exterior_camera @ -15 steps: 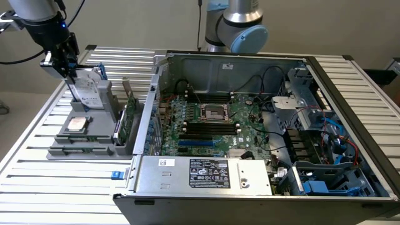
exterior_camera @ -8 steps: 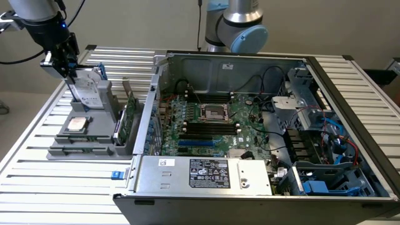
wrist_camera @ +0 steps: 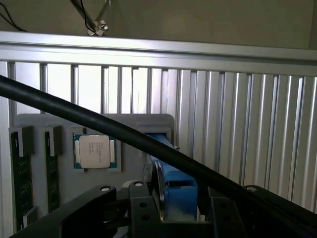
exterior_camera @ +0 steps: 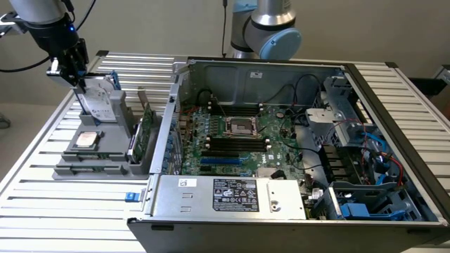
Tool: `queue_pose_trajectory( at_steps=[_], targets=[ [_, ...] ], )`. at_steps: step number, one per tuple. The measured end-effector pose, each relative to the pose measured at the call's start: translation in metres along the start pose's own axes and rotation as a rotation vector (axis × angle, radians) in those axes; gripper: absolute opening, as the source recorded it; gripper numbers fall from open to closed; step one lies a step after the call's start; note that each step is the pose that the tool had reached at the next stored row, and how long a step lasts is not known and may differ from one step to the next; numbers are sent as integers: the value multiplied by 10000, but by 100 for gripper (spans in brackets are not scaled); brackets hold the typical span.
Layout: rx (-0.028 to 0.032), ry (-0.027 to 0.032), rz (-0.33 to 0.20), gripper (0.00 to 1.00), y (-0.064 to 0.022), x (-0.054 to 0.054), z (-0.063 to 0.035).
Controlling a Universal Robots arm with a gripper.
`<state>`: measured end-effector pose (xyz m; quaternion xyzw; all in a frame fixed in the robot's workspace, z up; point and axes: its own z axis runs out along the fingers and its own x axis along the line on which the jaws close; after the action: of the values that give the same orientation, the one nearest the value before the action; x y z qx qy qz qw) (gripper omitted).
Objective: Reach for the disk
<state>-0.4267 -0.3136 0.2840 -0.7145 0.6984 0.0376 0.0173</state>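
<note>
Both jaws of my end effector (exterior_camera: 75, 80) stand partly open astride the top edge of the disk (exterior_camera: 97, 100), clamping nothing yet by my judgement, the disk standing on edge directly below me in the grey holder (exterior_camera: 105, 161) on the surface (exterior_camera: 70, 211)

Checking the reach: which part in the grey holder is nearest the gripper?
The disk, standing upright with blue rails, right at the gripper; the CPU chip lies flat, farther off.

silver disk (exterior_camera: 100, 101) with blue rails (wrist_camera: 174, 184), grey holder (exterior_camera: 98, 167).
</note>
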Motion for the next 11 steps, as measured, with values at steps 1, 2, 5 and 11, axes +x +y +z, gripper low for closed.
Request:
queue_pose_trajectory(
  at_steps=[1,2,5,11],
  targets=[
    [1,-1,0,45,0,0,0],
    [1,-1,1,38,0,0,0],
    [1,-1,1,38,0,0,0],
    [1,-1,1,38,1,31,-2]
  ],
)
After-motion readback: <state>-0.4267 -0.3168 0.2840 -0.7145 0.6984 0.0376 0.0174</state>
